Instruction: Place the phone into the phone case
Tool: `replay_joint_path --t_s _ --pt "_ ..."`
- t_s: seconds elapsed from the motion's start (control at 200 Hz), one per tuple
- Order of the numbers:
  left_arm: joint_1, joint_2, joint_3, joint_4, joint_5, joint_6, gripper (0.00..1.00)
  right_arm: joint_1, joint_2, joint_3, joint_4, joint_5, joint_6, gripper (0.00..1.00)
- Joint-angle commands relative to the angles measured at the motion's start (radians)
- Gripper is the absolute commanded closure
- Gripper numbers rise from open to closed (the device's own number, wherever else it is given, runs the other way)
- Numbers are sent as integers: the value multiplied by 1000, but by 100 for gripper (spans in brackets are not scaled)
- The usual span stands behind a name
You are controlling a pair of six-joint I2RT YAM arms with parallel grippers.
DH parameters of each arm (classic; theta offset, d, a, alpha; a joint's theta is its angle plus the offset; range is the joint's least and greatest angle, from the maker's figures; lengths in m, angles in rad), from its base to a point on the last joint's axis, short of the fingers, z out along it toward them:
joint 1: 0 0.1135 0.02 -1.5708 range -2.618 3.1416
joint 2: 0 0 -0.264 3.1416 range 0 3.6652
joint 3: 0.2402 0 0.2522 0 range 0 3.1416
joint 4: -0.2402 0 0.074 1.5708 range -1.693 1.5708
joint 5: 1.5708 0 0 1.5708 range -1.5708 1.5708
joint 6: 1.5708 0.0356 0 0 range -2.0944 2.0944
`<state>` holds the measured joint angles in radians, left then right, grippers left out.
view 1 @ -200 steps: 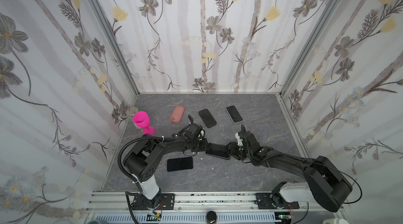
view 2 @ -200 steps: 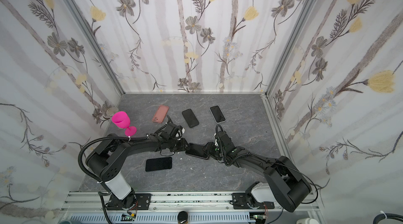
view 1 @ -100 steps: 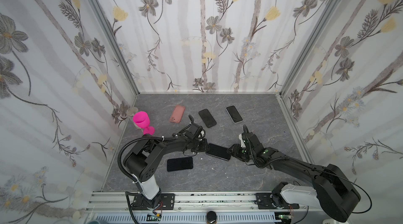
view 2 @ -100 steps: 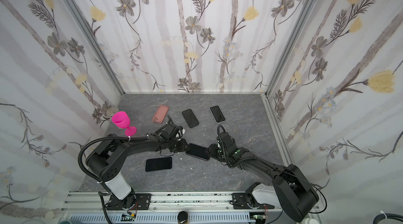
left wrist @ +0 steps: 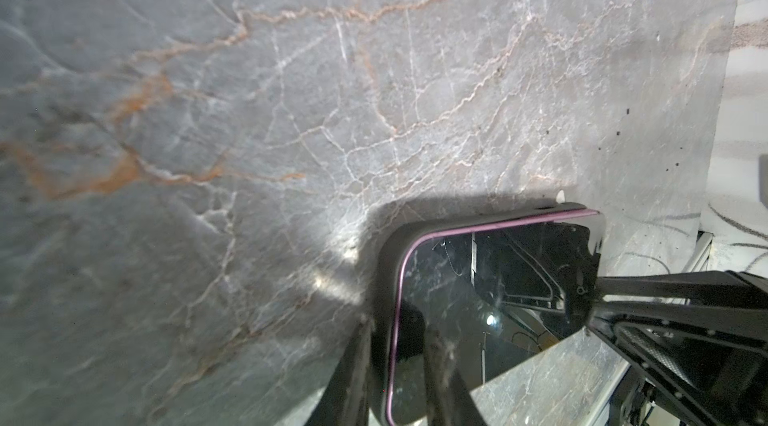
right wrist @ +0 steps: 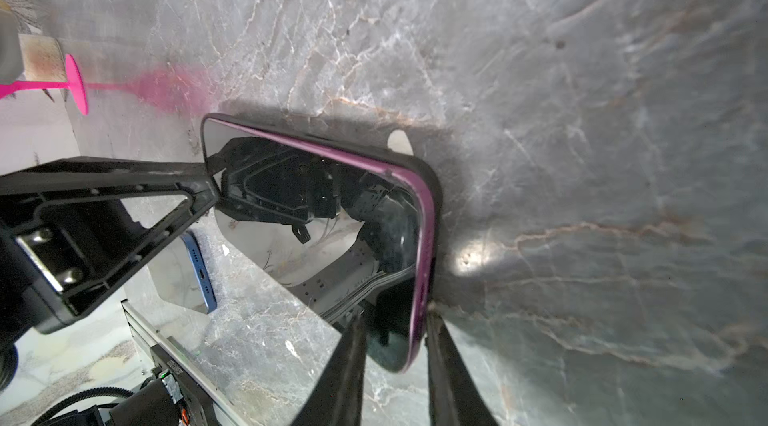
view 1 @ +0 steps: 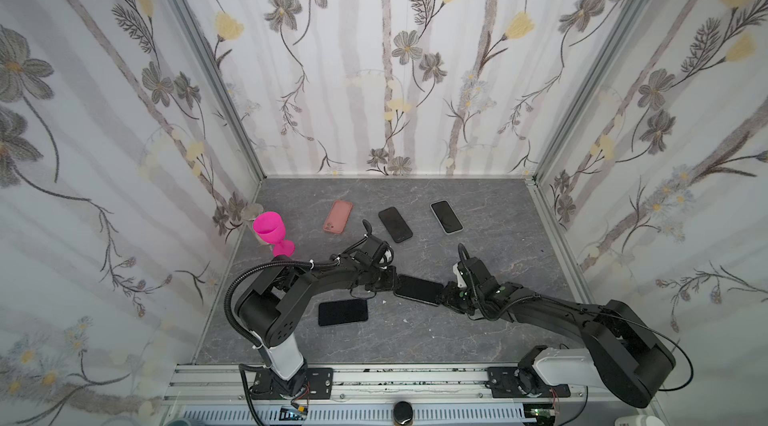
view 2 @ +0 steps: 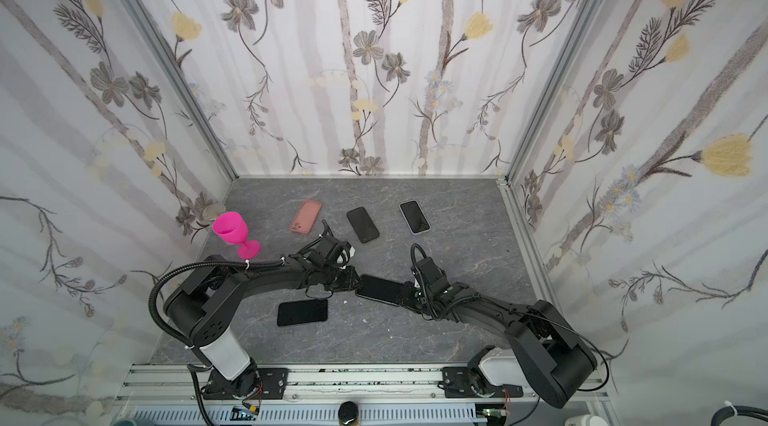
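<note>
**Seating step.** The phone point(view 1: 417, 289), purple rim apparently only partly inside the black phone case point(left wrist: 384, 278), is held just beside the spare phone point(view 1: 343, 312). The left gripper point(view 1: 385, 281) clamps the end nearer the spare phone, and the right gripper point(view 1: 445, 296) clamps the far end. The next move likely calls for pressing the unseated corners home

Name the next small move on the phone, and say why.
Probably press the phone deeper into the case with the right gripper while the left gripper braces the other end. Both grippers clamp opposite ends, and the wrist views show the phone's purple edge standing proud of the black rim, so it looks not fully seated.
</note>
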<state>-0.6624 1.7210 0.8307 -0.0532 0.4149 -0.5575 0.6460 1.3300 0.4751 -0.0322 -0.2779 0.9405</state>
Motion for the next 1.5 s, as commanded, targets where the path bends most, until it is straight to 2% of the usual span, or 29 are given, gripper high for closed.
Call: replay_joint_path --t_s 0.0,0.205,0.285,0.36,0.524,0.624,0.764,1.124,1.494 --pt "-9 2 1 -73 7 -4 75 7 21 3 41 -35 -5 79" --pt "-27 1 -11 -67 -1 -15 77 12 57 9 28 -32 -14 85" --pt "-32 1 -12 -66 1 -18 78 16 74 19 9 -29 -28 91" --pt "-34 1 -12 -65 -1 -19 78 20 88 31 -11 -25 -40 91" --pt "-37 -6 -12 -83 -41 -14 79 26 90 58 -55 -4 -58 85" --pt "-34 -11 -12 -107 -87 -6 79 26 66 82 -105 31 -70 75" --pt "-32 4 -9 -125 -100 5 79 26 43 115 -175 71 -99 74" --pt "-33 5 -6 -126 -100 8 79 36 55 114 -188 59 -104 90" --pt "-32 2 -6 -122 -93 10 79 47 107 109 -205 88 -114 93"
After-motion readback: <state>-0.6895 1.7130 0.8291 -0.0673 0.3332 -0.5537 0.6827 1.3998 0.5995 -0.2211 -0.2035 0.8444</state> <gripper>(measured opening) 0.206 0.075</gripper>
